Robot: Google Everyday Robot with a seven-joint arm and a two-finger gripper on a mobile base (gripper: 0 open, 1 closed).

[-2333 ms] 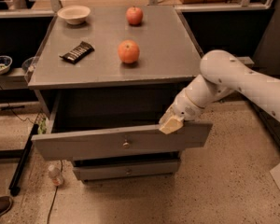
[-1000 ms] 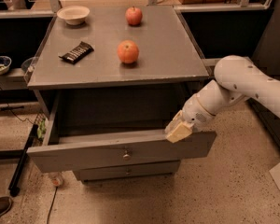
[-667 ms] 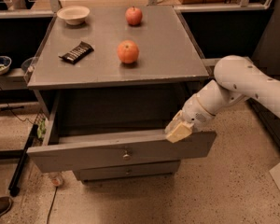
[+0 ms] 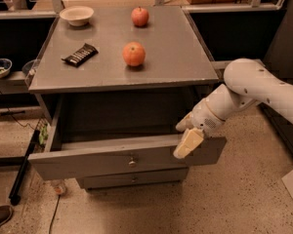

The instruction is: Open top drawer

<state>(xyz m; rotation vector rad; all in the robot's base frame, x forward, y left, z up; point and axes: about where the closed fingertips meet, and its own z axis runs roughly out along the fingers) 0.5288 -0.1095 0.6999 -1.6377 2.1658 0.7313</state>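
The grey surface (image 4: 176, 57) carries a pale bowl (image 4: 76, 15), a far apple (image 4: 140, 16), a near apple (image 4: 134, 54) and a dark wrapped bar (image 4: 79, 54). Speckled floor (image 4: 234, 199) lies around it. The top drawer (image 4: 102, 160) stands pulled well out beneath the surface. The white arm (image 4: 254, 89) reaches in from the right, bent downward. Its pincer (image 4: 187, 141) rests on the drawer front's right upper edge; it is wide open, not clamped.

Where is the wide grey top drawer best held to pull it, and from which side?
Hold the wide grey top drawer by the upper rim of its flat front panel, coming from above and in front. The drawer stands pulled out, so that rim is exposed, while the small round centre knob likely offers little to grip. The hand sits at the rim's right end.
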